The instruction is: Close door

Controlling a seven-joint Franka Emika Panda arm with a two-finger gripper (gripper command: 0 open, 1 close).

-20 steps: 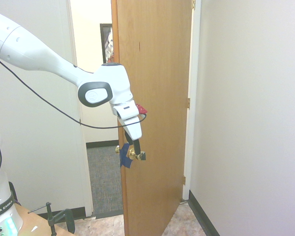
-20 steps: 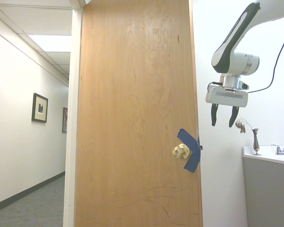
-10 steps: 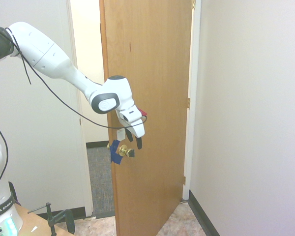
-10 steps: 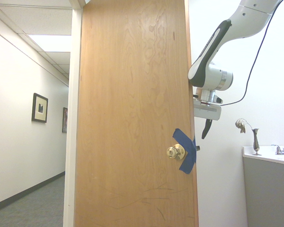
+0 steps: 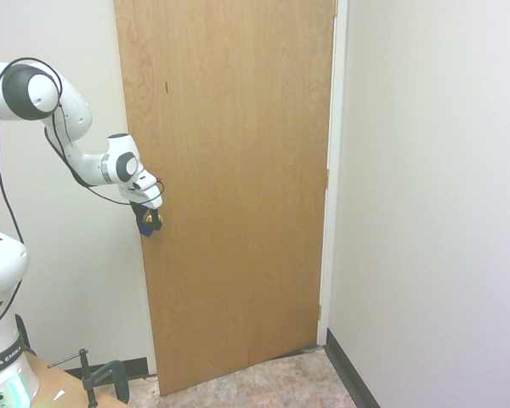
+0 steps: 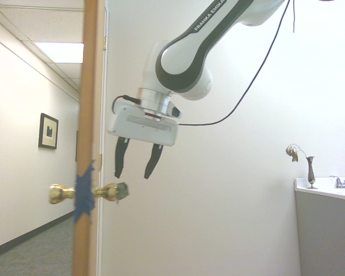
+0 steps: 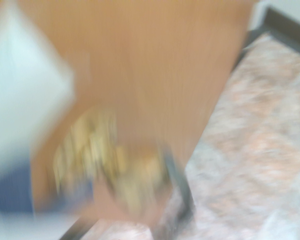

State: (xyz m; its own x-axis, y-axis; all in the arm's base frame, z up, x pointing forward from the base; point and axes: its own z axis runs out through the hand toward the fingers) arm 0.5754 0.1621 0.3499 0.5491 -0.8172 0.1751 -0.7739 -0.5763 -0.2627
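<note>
swung round from face-on to nearly edge-on in the second exterior view, the door [image 5: 238, 187] now hides the hallway gap that showed past it in the first exterior view; the arm has travelled with it, its gripper [image 6: 136, 169] now by the knob [image 6: 110, 191]. that looks like most of the closing done, though the door is probably still ajar, since its bottom edge slants out over the floor [image 5: 280, 375] from the hinge side

taking the knob as landmark: the door is the panel it sits on, the blue tape [image 6: 84, 192] wraps the door's edge just beside it, and the fingers hang above it, spread wide with nothing between them. the white door frame [image 5: 334, 170] runs up the hinge side, well apart from the knob, and the dark baseboard [image 5: 350, 371] lies low beyond it

open room seems to lie on the arm's side of the knob; the next push likely wants to stay on the door's face, as a fingertip could snag the knob or slip past the taped edge
</note>
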